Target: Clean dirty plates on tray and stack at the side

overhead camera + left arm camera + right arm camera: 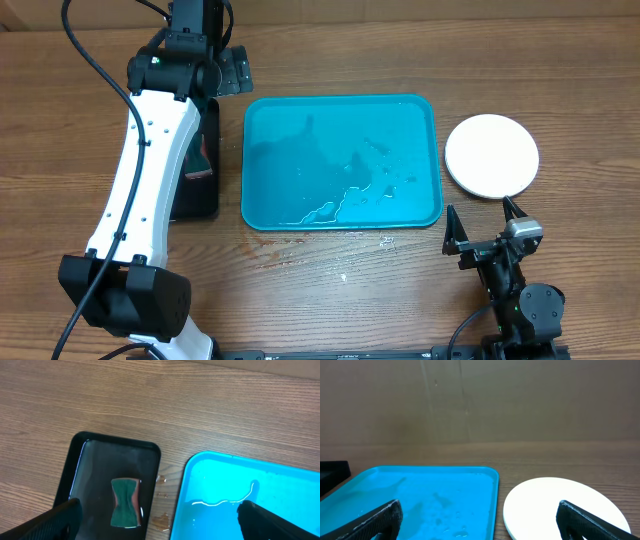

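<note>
- Standing wide apart, the left fingers (47,522) hold nothing, over the sponge (125,502) and the tray (225,480).
- Right fingers (592,520) wide too, empty; white plate (545,502) just ahead of them.

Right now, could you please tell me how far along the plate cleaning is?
Done, it seems: the tray holds no plates, only water puddles, and a clean-looking white plate sits on the table to its right; whether others lie stacked beneath it I cannot tell. In hand: nothing; the left jaws and right jaws stand open and empty, the sponge resting in the black tray. Left: probably nothing.
</note>
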Controlling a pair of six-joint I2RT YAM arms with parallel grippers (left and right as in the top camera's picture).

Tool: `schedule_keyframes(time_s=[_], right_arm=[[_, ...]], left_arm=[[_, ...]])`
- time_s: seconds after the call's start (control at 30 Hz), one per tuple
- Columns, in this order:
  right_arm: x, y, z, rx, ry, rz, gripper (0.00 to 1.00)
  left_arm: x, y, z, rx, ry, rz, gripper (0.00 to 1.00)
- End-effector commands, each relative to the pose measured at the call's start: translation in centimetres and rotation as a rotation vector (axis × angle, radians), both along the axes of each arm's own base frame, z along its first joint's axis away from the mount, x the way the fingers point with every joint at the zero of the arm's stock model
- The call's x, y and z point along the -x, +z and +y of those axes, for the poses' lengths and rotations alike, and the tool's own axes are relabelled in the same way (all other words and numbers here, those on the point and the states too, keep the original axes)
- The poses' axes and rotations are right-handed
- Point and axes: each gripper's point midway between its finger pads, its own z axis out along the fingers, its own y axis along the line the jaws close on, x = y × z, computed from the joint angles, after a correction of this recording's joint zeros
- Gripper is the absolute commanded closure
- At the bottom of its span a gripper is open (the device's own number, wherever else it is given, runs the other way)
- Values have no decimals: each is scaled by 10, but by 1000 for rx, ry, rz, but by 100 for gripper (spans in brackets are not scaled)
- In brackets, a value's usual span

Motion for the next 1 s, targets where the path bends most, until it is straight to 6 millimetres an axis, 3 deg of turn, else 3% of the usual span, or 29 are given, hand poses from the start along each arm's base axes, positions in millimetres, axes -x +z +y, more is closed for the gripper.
schedule_keyframes(time_s=[0.0, 0.17, 0.23, 0.3, 0.47, 0.6, 0.7, 0.83, 0.97], right_arm=[[0, -1, 1, -4, 1, -7, 0], [0, -1, 1, -4, 1, -7, 0], [0, -1, 1, -4, 1, -7, 0], [0, -1, 1, -4, 1, -7, 0], [0, -1, 1, -4, 1, -7, 0], [0, -1, 1, -4, 1, -7, 0], [0, -1, 1, -4, 1, -7, 0], [0, -1, 1, -4, 1, -7, 0], [0, -1, 1, -4, 1, -7, 0]], left_arm=[[-2, 0, 4, -21, -4, 2, 0], [4, 19, -4, -50, -35, -37, 0], [12, 40, 9, -201, -53, -62, 0], [24, 66, 9, -275, -72, -101, 0], [57, 121, -12, -233, -125, -247, 0], [84, 158, -11, -193, -119, -352, 0], [99, 172, -12, -101, -113, -404, 0], [102, 187, -14, 26, -130, -521, 0], [101, 178, -24, 140, -222, -638, 0]])
